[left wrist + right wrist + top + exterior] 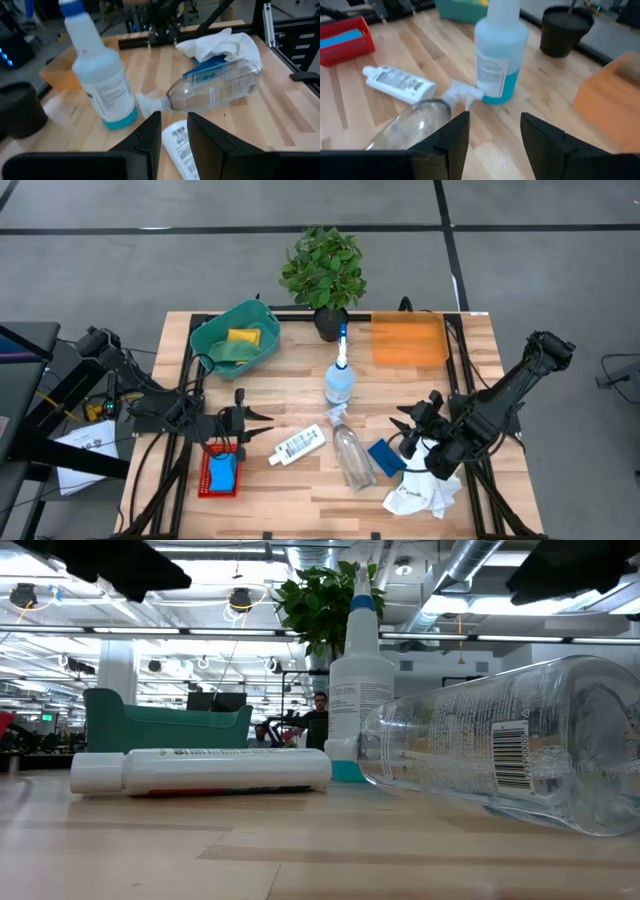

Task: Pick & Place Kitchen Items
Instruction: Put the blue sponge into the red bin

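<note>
The sorting looks partly done: a blue sponge (223,471) already lies in the red basket (206,480) at the table's near left, and a yellow sponge (242,337) with a green sponge (233,355) over it sits in the teal bin (208,334) at the far left, while the orange tray (408,340) at the far right holds nothing I can see. Left out on the wooden table (290,498) are five loose things: an upright spray bottle (340,380) with blue liquid near the middle, an empty spray bottle (354,455) lying on its side just in front of it, a small white labelled bottle (298,445) lying beside that, and a white cloth (420,492) at the near right, touching a second blue sponge (385,457). Counted: two spray bottles, one white bottle, four sponges (two blue, one green, one yellow), one cloth, three containers. The left gripper (262,426) hovers by the red basket, fingers slightly parted and holding nothing; the right gripper (406,422) hangs above the cloth, fingers spread and empty.
</note>
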You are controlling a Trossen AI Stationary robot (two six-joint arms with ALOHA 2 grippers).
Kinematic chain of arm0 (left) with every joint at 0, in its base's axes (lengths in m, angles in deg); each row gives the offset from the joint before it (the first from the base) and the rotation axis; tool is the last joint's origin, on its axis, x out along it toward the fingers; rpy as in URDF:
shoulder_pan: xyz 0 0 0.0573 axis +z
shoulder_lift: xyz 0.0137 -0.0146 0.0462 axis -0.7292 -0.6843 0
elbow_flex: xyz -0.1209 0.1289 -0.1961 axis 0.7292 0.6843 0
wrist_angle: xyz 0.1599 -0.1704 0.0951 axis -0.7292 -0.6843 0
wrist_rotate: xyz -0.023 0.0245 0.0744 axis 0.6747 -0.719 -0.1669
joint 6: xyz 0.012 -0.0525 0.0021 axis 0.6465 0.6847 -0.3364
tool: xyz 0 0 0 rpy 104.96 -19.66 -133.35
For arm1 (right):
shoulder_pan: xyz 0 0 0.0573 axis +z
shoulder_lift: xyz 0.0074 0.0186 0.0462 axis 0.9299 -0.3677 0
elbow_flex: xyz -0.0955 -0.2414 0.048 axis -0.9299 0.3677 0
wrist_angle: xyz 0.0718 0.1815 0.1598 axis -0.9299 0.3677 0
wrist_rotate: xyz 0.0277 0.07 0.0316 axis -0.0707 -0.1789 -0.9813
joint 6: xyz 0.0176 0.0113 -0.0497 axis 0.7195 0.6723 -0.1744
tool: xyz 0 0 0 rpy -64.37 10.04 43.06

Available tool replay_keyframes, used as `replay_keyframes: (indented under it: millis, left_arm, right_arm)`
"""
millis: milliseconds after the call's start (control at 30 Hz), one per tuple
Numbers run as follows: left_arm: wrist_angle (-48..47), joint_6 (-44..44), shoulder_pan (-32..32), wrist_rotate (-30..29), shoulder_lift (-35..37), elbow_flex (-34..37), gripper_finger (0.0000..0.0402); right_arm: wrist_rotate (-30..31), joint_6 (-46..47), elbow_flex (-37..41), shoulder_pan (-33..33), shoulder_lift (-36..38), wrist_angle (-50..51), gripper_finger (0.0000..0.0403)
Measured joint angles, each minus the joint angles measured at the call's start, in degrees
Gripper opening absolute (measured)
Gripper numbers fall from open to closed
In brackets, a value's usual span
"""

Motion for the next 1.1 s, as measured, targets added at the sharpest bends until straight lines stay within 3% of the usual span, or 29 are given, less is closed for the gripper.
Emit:
replay_keyframes:
  millis: [333,633,1100]
  left_arm:
    - [2.23,-1.10,-0.07,0.56,-2.36,0.00,0.0090]
    - [2.24,-0.91,-0.12,2.01,-3.94,0.00,0.0090]
    - [3.40,0.19,-0.07,2.05,-3.90,0.00,0.0090]
  right_arm:
    - [-6.64,0.04,-0.02,-2.48,-0.72,0.02,0.0171]
    - [-16.99,0.39,-0.02,-4.50,-8.64,-0.02,0.0171]
    - [-27.44,11.77,-0.02,-4.51,-19.40,0.13,0.0171]
